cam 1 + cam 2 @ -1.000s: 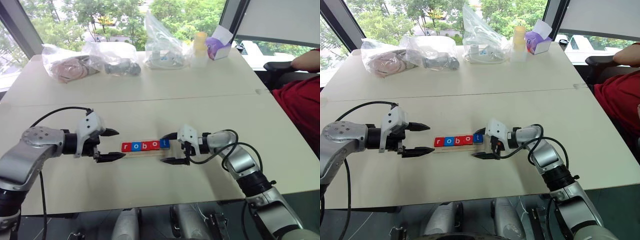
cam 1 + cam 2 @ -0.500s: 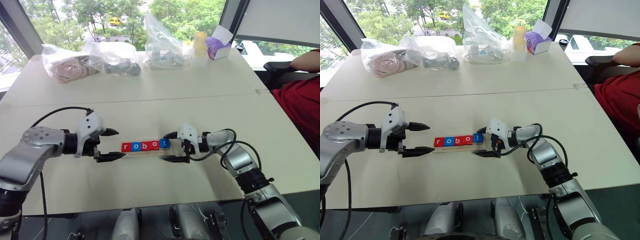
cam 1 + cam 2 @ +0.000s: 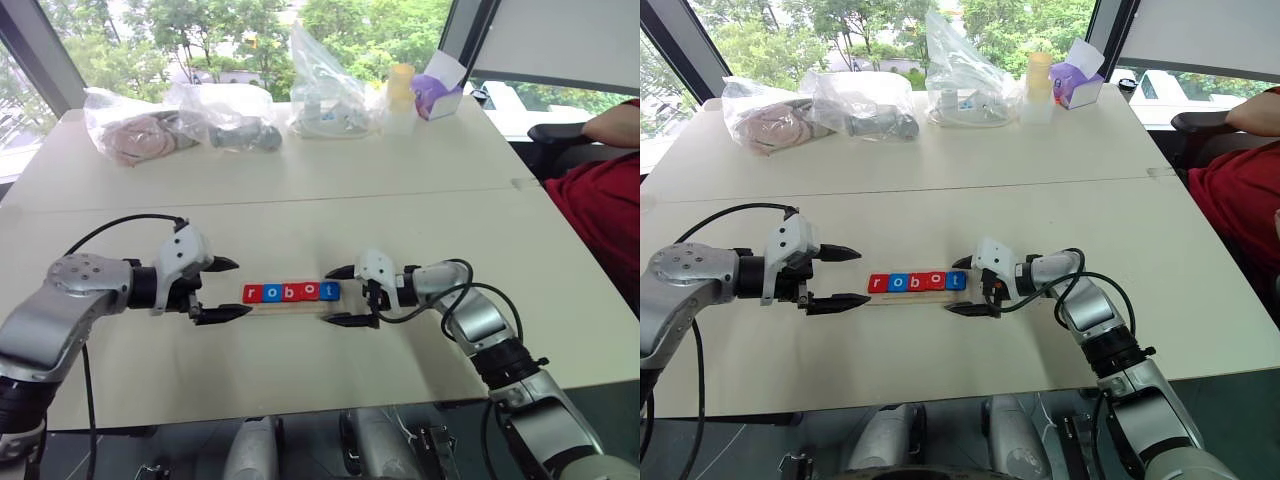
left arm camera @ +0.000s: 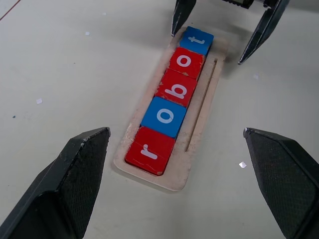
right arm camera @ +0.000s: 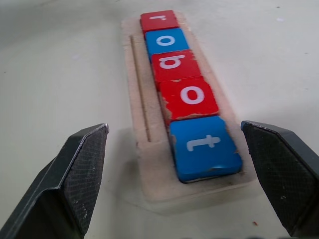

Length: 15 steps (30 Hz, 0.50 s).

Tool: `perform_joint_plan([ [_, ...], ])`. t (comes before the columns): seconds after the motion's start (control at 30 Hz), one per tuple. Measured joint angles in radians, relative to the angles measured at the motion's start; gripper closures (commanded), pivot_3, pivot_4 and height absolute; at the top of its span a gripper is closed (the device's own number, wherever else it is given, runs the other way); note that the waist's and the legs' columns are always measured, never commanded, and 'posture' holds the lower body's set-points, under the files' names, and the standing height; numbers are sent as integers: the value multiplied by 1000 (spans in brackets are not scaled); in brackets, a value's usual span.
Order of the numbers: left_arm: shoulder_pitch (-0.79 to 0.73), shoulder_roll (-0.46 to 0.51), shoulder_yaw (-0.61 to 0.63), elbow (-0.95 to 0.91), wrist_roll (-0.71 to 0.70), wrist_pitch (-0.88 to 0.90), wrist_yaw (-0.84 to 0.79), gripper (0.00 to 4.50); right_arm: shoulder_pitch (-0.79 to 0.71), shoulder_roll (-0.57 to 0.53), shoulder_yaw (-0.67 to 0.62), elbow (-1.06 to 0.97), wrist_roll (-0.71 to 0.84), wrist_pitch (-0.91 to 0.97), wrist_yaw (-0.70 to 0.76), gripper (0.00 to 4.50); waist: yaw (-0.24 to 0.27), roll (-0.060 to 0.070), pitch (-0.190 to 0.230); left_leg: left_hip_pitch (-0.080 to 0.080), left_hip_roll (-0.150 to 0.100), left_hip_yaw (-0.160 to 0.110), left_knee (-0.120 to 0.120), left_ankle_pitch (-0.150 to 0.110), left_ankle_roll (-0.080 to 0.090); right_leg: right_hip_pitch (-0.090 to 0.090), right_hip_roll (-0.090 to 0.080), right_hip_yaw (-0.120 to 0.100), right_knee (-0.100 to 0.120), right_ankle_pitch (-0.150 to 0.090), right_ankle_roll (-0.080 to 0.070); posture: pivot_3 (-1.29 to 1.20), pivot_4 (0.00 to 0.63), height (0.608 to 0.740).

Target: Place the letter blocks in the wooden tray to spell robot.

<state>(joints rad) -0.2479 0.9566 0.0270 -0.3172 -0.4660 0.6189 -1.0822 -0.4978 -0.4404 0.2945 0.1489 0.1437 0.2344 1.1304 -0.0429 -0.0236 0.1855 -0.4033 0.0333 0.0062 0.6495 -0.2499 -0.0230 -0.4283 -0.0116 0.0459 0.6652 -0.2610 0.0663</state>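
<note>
Pale, off-white counter (image 3: 400, 215) carries everything, with a seam line running across it from side to side. Along its far edge sit clear plastic bags (image 3: 325, 85) of oddments, a pale yellow bottle (image 3: 400, 92) and a purple tissue box (image 3: 440, 95); a person's red sleeve (image 3: 600, 210) shows at the right edge. Near the front middle lies the wooden tray (image 4: 202, 107), a long narrow frame of pale wood whose long axis runs left to right across the counter, one end toward each arm. Beside the tiles, a thin groove runs along the tray's length. The letter blocks (image 4: 175, 99) lie flat in a single row along that axis, edge to edge: red r (image 4: 149, 150) at the robot's left end, then blue o (image 4: 164, 116), red b (image 4: 178, 88), red o (image 4: 186, 61) and blue t (image 5: 205, 145) at the right end, so the row reads "robot" from left to right in the head views. The t tile sits very slightly skewed against its red neighbour. The left tool (image 3: 226, 289) hangs just off the tray's left end, pointing along the tray toward the r, fingers spread wide and grasping nothing. The right tool (image 3: 340, 296) faces it from the other end, just beside the t, its two black fingers likewise parted to either side of the tray's end, clear of the wood and of the tiles.
</note>
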Motion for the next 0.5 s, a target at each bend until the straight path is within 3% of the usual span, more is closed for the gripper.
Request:
perform_joint_plan([
  [0.2, 65, -26, 78, -2, -32, 15, 41, 0, 27, -30, -88, -145, 41, 87, -79, 82, 1, 0, 0, 0, 0, -1, 0, 0, 0, 0, -1, 0, 0, 0, 0, 0, 150, 740],
  [0.37, 304, -1, 255, -43, -57, 54, 49, 0, 197, -138, -255, -414, 124, 318, -185, 82, 2, 0, 0, -1, 2, -4, -2, 0, 0, 0, -2, 0, -1, 0, 0, 0, 150, 740],
  [0.5, 432, -44, 382, -136, -115, 109, 89, 0, 341, -157, -328, -598, 190, 477, -279, 82, 3, 0, 0, 1, 2, -5, -1, 0, 0, 1, -3, 0, -1, -2, -4, 0, 150, 740],
])
